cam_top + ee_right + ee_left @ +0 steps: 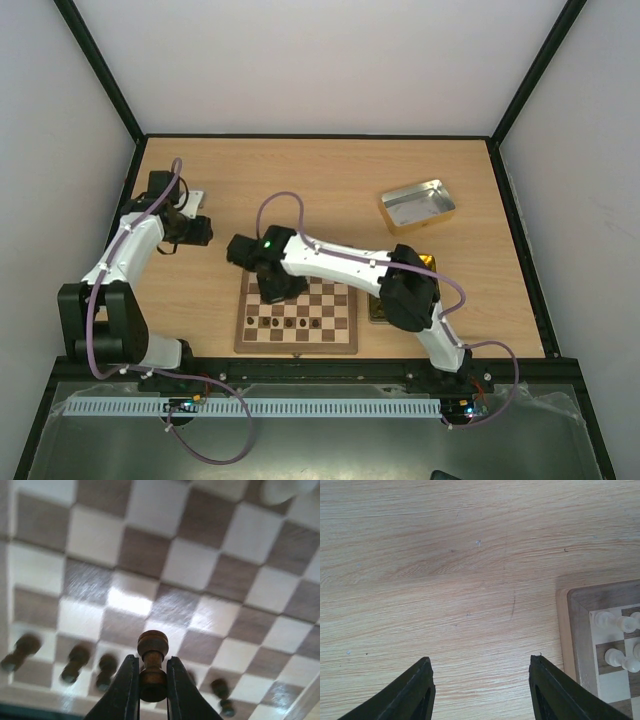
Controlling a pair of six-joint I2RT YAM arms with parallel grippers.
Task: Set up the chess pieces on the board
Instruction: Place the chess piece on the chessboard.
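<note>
The board lies at the near middle of the table, with several dark brown chess pieces in a row near its front edge. My right gripper hovers over the board's far left part. In the right wrist view this gripper is shut on a dark brown piece, above the checks, with dark pieces standing below. My left gripper is over bare table left of the board. Its fingers stand open with nothing between them. The board's corner carries pale pieces.
A silver tin sits at the back right of the table. A gold-toned tin lies just right of the board, mostly hidden under my right arm. Black frame posts line the table's edges.
</note>
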